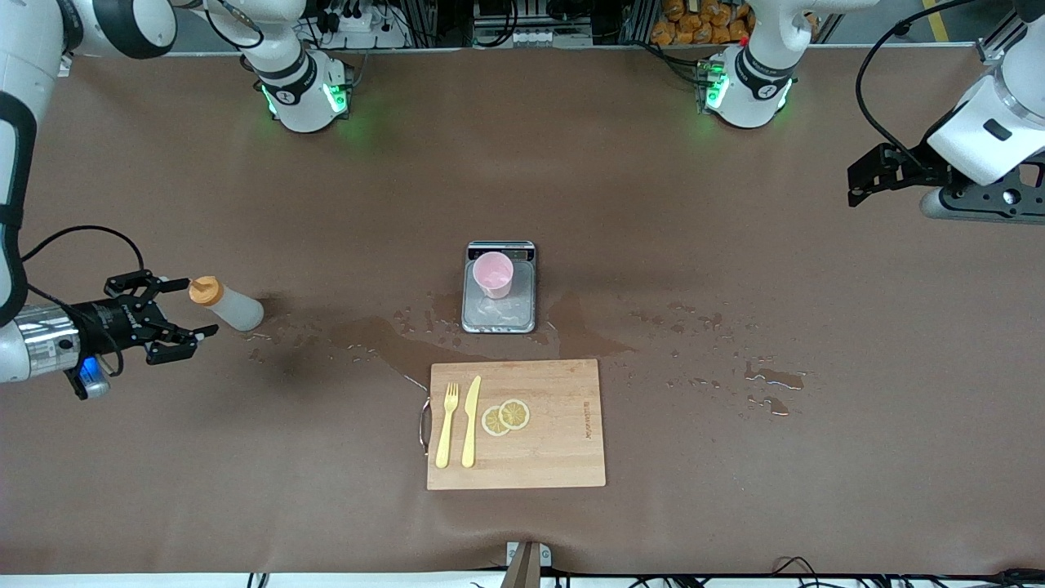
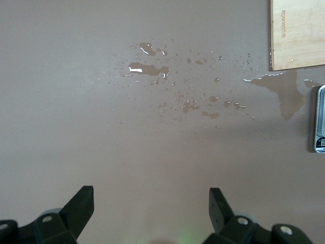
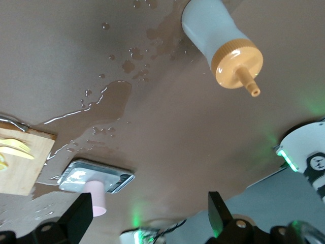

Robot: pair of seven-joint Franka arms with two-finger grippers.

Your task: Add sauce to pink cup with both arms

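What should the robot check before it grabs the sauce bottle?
1. Right gripper fingers open: ok, spread wide.
2. Right gripper lined up with the squeeze bottle: not ok, its orange nozzle cap points up and the open fingers are still high and tilted.
3. Bottle gripped: not ok, nothing is between the fingers yet.
4. Pink cup upright and ready: ok, it stands on the scale.
5. Left gripper ready to help: not ok, it waits open over bare table at its own end, away from the cup.
6. Table dry: not ok, puddles lie around the scale and the cutting board.
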